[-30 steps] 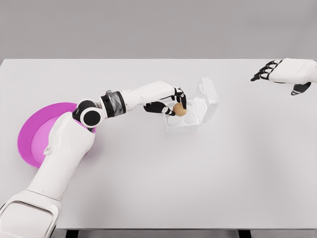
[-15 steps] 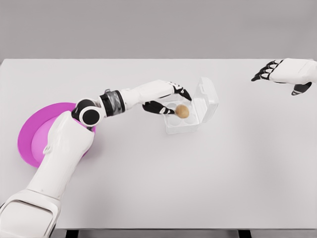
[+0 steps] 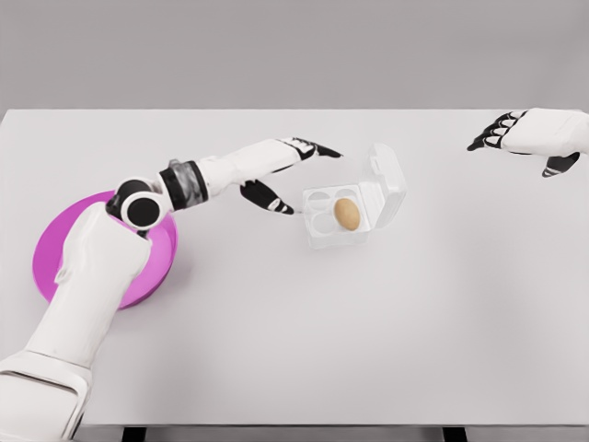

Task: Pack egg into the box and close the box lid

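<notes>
The egg (image 3: pixel 347 214) lies in the open box (image 3: pixel 339 217), in the cell on the right side of the tray, nearest the lid (image 3: pixel 386 185). The other cells I can see hold nothing. The lid stands raised and tilted away on the box's right side, hinged along that edge. The box sits on the white counter (image 3: pixel 368 322), a little above its middle.

My left hand (image 3: pixel 291 171) hangs just left of the box, apart from it and holding nothing. Its fingers (image 3: pixel 317 147) are spread wide: the upper ones point right toward the lid's top corner, and the thumb reaches down toward the box's left edge without touching it. My left arm runs back to the lower left, crossing over the magenta plate (image 3: pixel 55 253) that lies near the counter's left edge.

My right hand (image 3: pixel 526 136) hovers at the far right, above the counter's back corner, well apart from the box, fingers loosely extended and empty.
</notes>
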Controlling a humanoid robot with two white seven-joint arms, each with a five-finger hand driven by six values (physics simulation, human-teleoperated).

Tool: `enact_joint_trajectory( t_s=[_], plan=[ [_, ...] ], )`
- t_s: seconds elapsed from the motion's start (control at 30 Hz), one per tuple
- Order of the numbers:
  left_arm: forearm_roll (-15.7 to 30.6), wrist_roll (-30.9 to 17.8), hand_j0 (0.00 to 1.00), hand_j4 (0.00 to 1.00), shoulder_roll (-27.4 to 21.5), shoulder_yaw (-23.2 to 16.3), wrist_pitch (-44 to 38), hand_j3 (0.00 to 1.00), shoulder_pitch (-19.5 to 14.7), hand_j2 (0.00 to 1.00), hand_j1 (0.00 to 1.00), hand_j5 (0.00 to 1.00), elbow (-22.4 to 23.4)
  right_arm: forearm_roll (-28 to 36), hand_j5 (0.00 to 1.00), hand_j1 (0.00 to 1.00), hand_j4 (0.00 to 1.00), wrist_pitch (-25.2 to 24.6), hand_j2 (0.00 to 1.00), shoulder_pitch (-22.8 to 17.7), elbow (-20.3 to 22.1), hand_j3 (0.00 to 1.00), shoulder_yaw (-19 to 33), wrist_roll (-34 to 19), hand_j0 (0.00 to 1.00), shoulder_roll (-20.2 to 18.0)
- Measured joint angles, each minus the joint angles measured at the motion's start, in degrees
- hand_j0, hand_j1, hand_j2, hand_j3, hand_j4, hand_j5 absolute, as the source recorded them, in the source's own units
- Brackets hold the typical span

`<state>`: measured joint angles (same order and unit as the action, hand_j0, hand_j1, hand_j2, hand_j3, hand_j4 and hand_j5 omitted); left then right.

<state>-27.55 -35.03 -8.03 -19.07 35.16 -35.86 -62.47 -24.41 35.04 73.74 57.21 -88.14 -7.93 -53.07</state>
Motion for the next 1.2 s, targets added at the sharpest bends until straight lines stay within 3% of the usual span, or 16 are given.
enact_joint_trajectory(
  t_s=[0.13,0.27,0.43,0.6,0.8,0.93,1.2],
  plan=[
    [4.3,0.0,1.00,1.00,-4.9,0.0,0.0,1.00,1.0,1.00,1.00,1.00,-2.8,0.0,1.00,1.00,1.00,0.0,1.00,0.0,0.0,1.00,0.0,0.0,1.00,0.2],
    [11.1,0.0,1.00,1.00,-13.2,0.7,0.1,1.00,6.5,1.00,1.00,1.00,-11.4,-0.1,1.00,1.00,1.00,0.0,1.00,0.0,0.1,1.00,0.0,0.0,1.00,0.4],
    [19.0,0.0,1.00,1.00,-20.4,9.5,0.1,1.00,16.7,1.00,1.00,1.00,-21.1,-0.1,1.00,1.00,1.00,0.0,1.00,0.0,0.8,1.00,0.0,0.0,1.00,0.4],
    [24.0,0.0,1.00,1.00,-22.4,19.3,0.0,1.00,24.8,1.00,1.00,1.00,-24.0,-0.3,1.00,1.00,1.00,0.0,1.00,0.1,1.9,1.00,0.1,0.0,1.00,0.5],
    [26.5,0.0,1.00,1.00,-22.7,24.5,0.0,1.00,26.2,1.00,1.00,1.00,-24.3,-1.5,1.00,1.00,1.00,0.0,1.00,0.2,6.4,1.00,0.1,0.0,1.00,-0.1],
    [26.8,0.0,1.00,1.00,-22.8,25.2,0.0,1.00,26.5,1.00,1.00,1.00,-24.0,-1.8,1.00,1.00,1.00,0.0,1.00,-0.1,9.5,1.00,0.3,-0.5,1.00,-0.2],
    [26.9,0.0,1.00,1.00,-22.9,25.5,0.0,1.00,26.5,1.00,1.00,1.00,-23.3,-2.0,1.00,1.00,1.00,0.0,1.00,-0.4,11.1,1.00,0.2,-0.7,1.00,0.4]
  ],
)
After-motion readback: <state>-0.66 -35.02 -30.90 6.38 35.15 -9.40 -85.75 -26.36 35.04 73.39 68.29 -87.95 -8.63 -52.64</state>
